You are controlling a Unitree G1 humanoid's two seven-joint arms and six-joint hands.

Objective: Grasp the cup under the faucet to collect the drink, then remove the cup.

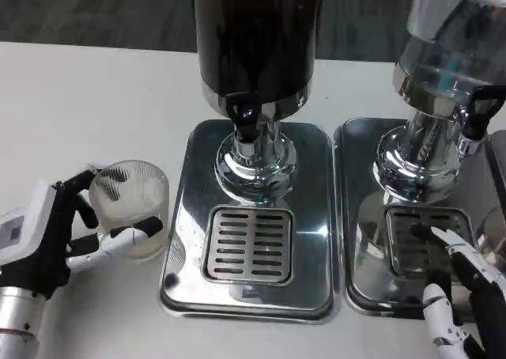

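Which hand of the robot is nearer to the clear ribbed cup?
Left. The left hand wraps its fingers around the clear ribbed cup. The right hand is far off, over the right drip tray.

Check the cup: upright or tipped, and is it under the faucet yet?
Upright: the cup shows its round mouth facing up, held by the left hand on the table, left of the drip tray. Not under the faucet.

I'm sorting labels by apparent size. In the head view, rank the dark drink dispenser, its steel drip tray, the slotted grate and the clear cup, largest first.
1. steel drip tray
2. dark drink dispenser, though cropped at the top edge, so unsure against the tray
3. slotted grate
4. clear cup, close to the grate in size; held by the left hand
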